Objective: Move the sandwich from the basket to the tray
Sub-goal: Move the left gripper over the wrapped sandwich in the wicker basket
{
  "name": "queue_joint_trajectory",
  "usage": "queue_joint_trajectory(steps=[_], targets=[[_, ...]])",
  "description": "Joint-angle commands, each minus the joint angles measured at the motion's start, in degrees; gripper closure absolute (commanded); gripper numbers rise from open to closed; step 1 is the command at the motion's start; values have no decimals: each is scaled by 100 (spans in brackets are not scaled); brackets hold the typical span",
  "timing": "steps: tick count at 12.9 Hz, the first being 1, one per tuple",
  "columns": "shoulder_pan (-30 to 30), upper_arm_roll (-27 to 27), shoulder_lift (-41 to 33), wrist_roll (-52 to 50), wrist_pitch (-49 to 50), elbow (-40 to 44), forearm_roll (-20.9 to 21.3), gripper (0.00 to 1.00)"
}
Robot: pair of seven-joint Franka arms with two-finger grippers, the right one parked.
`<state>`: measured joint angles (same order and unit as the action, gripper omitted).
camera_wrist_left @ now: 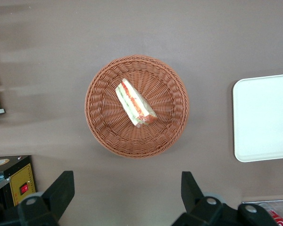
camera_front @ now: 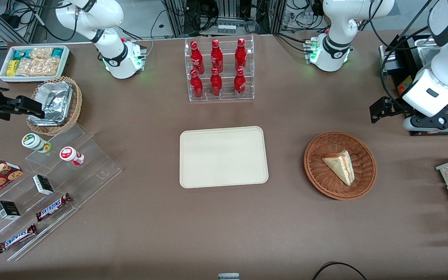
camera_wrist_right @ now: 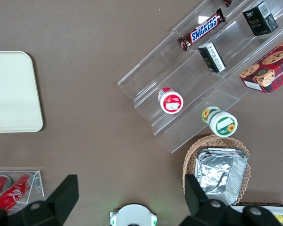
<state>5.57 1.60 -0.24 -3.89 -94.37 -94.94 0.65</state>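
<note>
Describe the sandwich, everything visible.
The sandwich is a triangular wedge of pale tan bread, with red and light green filling showing along one cut edge. It rests in the reddish-brown wicker basket, touching only the weave. The gripper, fingers open, hangs above the table beside the basket, clear of it.

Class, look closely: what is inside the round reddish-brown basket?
One sandwich lies inside the basket, filling edge showing; the weave beneath it is covered. The open pincer hangs above the table beside the basket, apart from it.
</note>
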Motion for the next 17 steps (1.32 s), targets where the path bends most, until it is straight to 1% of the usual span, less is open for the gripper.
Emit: queue_joint_trajectory(steps=[1,3,6,7,9,10,12,15,17], targets=[[67,-90,155,99,190,239,-74,0],[23,-90,182,99,208,213,-39,0],[23,-90,523,91,60,169,14,0],[23,-99,655,30,-159,99,31,0],[-20,-116,735,-15,-790,-312,93,0],[-47,-134,753,-163,-1176,-567,93,0],[-47,-125,744,-785,-1976,-1130,102,0],[23,-99,876,-1839,-2541,-1553,102,0],[14,-99,806,-2027,-2936,-2061,93,0]])
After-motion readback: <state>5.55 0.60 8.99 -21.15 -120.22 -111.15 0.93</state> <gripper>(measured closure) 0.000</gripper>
